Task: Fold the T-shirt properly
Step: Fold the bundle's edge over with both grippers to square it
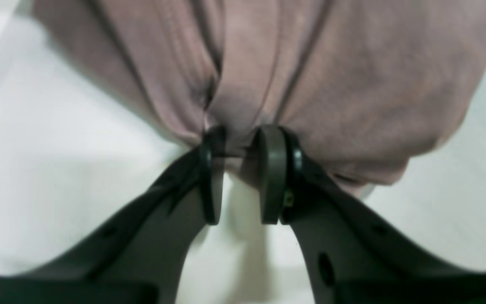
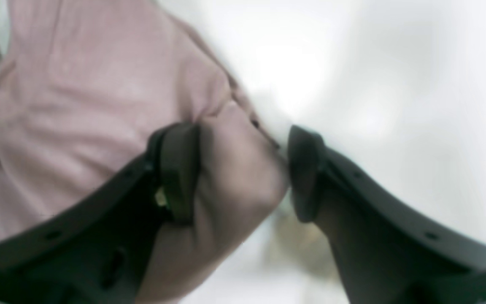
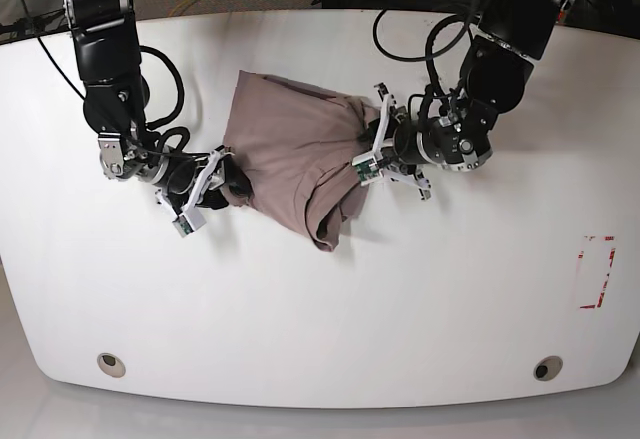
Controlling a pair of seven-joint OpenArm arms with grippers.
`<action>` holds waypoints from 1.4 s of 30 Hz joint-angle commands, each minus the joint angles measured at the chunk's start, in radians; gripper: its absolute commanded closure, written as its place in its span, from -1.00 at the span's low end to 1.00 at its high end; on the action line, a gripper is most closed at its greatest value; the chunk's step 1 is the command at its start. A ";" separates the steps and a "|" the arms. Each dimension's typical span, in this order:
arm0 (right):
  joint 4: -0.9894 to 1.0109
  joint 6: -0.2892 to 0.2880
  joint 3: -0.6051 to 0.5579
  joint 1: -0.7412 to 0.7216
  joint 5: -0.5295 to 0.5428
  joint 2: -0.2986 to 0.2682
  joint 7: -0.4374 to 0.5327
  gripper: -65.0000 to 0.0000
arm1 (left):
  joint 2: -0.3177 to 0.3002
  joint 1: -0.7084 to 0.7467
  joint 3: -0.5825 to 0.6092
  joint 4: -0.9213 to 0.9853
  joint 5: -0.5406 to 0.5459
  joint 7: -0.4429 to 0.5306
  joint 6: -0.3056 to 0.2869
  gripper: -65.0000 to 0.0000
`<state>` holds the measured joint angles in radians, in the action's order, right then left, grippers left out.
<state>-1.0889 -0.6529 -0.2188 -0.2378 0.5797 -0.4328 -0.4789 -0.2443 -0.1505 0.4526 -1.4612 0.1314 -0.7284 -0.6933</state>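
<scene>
Reaching low from opposite sides, the left gripper [image 1: 241,143] pinches the T-shirt [image 3: 290,154] and the right gripper is still open around its fabric.

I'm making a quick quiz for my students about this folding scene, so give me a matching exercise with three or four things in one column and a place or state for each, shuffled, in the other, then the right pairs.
Column one:
1. T-shirt
2. left gripper
3. right gripper
4. red rectangle outline

Column two:
A. marked on the white table near its edge, far from the cloth
B. pinching a thin bunch of fabric, jaws almost together
C. bunched up between the two arms
D. still open around a thick fold of fabric, jaws well apart

Pairs: 1-C, 2-B, 3-D, 4-A
</scene>
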 commanded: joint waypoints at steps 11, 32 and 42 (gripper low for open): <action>-0.457 0.002 0.014 0.130 0.004 -0.005 -0.241 0.06 | -0.077 -0.108 -0.004 0.055 -0.046 -0.049 0.004 0.62; -0.706 -0.045 0.263 0.214 0.081 0.219 -0.597 0.06 | -0.040 0.087 -0.131 -0.433 -0.052 -0.175 0.004 0.62; -0.403 -0.045 0.263 0.191 0.082 0.257 -0.544 0.06 | 0.021 0.190 -0.137 -0.391 -0.054 -0.173 0.010 0.62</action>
<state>-1.5196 -0.6945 0.0399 -0.0212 0.6376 -0.1646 -1.0649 -0.2207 0.0509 0.3214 -1.8576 0.0753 -0.9188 -0.6899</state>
